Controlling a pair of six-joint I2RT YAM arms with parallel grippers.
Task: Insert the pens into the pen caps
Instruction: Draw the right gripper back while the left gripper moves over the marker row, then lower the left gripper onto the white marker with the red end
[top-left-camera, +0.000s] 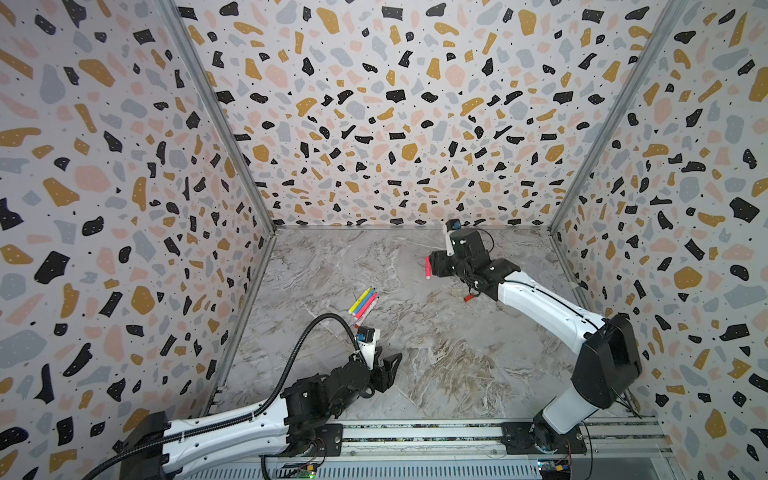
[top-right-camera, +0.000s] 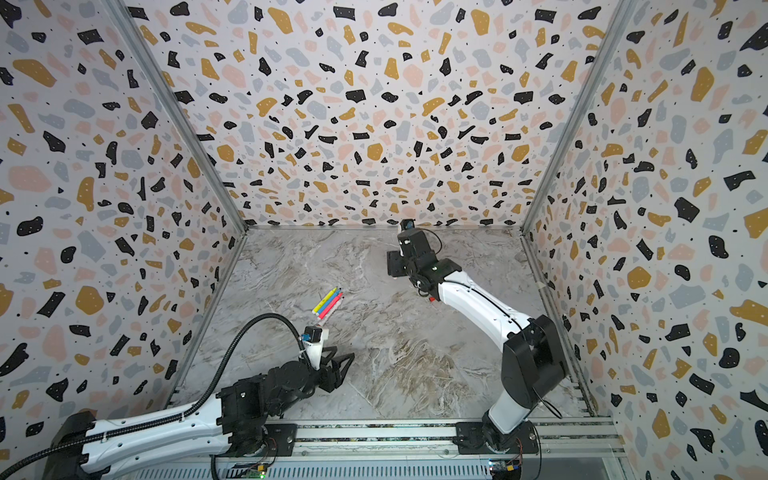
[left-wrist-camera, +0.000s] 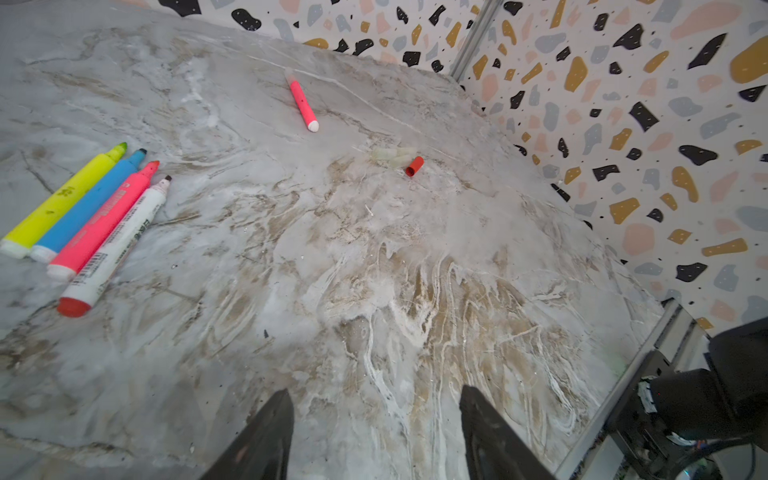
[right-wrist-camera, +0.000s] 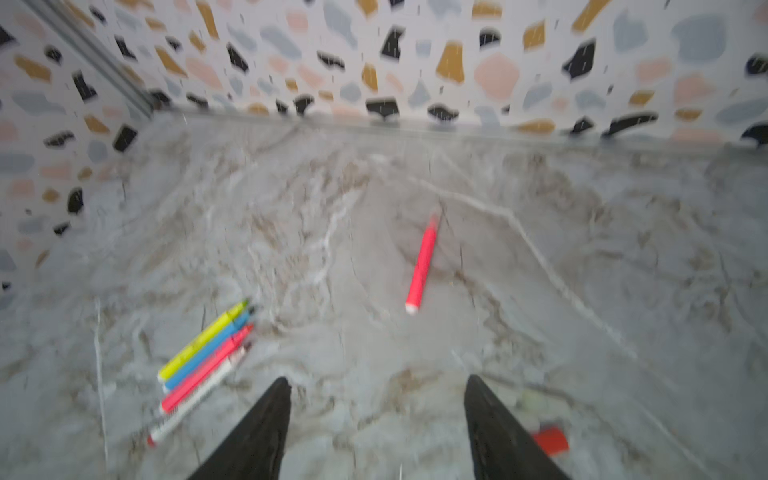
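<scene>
Pens (left-wrist-camera: 99, 220), four uncapped, lie side by side near your left tool (left-wrist-camera: 375, 390); the red cap (left-wrist-camera: 414, 166) sits well apart. That and your right tool (right-wrist-camera: 377, 379) gape empty. Grip the white pen (left-wrist-camera: 117, 245) mid-barrel.

I am working in a robot test cell in a lab, not in a home or a shop. Three printed walls (top-left-camera: 395, 104) with a terrazzo pattern close the space, and they are held at the corners by bare aluminium posts (top-left-camera: 208, 95). The tabletop (top-left-camera: 436, 353) has a marble print and looks like a backdrop. Along the front edge runs a metal rail (top-left-camera: 415, 434), and both of my arms, the left arm (top-left-camera: 224, 428) and the right arm (top-left-camera: 540, 299), are bolted on it. A black corrugated cable hose (top-left-camera: 286, 365) goes along the left arm. Under the rail I see an open circuit board (top-left-camera: 307, 473) with loose wires and a small green light.
</scene>
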